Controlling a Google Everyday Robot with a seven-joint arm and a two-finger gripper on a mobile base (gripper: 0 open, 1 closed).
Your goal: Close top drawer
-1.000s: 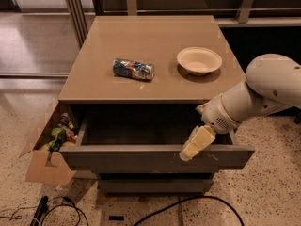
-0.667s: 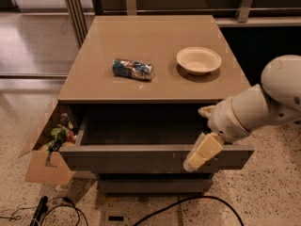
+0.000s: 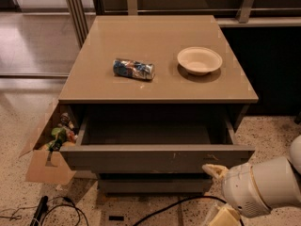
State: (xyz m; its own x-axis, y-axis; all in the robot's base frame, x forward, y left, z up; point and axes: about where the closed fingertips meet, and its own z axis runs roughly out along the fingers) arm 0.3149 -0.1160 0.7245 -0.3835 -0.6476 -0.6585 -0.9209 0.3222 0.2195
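The top drawer (image 3: 155, 158) of the grey-brown cabinet stands pulled out, its plain box interior (image 3: 150, 131) empty and its flat handleless front panel facing me. My gripper (image 3: 221, 197) is at the lower right, in front of and just below the drawer's right front corner. One pale fingertip (image 3: 212, 170) reaches up to the panel's lower edge; another pale finger (image 3: 225, 216) hangs near the bottom of the view. The white arm body (image 3: 263, 187) fills the lower right corner.
On the cabinet top (image 3: 155, 36) lie a crushed blue can (image 3: 134, 69) and a cream bowl (image 3: 199, 60). A cardboard box of clutter (image 3: 51, 145) stands at the cabinet's left. Black cables (image 3: 61, 211) run over the speckled floor. A lower drawer front (image 3: 155, 183) shows beneath.
My gripper and arm have dropped down and to the right, from above the drawer's front edge to below its right corner. The drawer is still open.
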